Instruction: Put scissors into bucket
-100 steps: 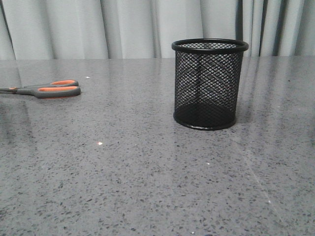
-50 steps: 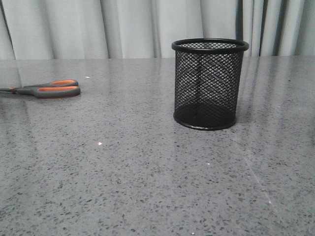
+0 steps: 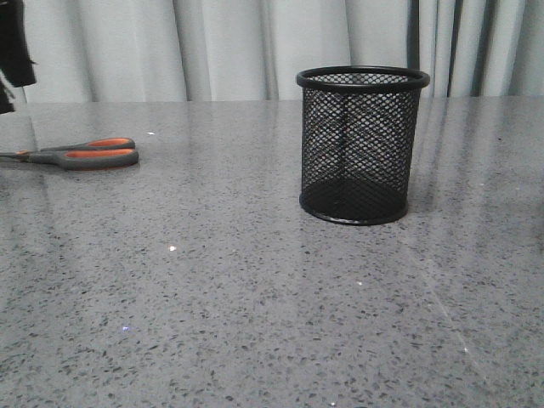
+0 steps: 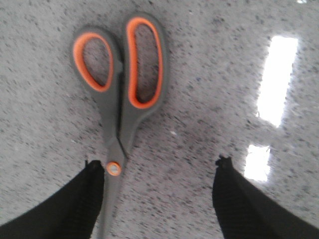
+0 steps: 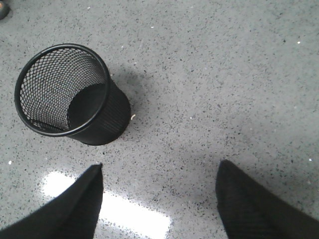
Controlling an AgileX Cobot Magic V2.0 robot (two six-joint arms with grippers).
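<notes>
The scissors (image 3: 85, 155), dark grey with orange-lined handles, lie flat on the grey table at the far left; their blades run off the left edge of the front view. In the left wrist view the scissors (image 4: 119, 104) lie below my open left gripper (image 4: 158, 164), the orange pivot beside one finger, nothing held. A dark part of the left arm (image 3: 13, 51) shows at the top left of the front view. The black wire-mesh bucket (image 3: 361, 144) stands upright and empty at centre right. My right gripper (image 5: 159, 167) is open and empty above the table beside the bucket (image 5: 70, 94).
A speckled grey stone tabletop (image 3: 255, 297) fills the view. Pale curtains (image 3: 229, 47) hang behind the table's far edge. Bright light reflections lie on the surface (image 4: 276, 79).
A dark part of the left arm has come into the top left corner of the front view. The scissors and the bucket have not moved.
</notes>
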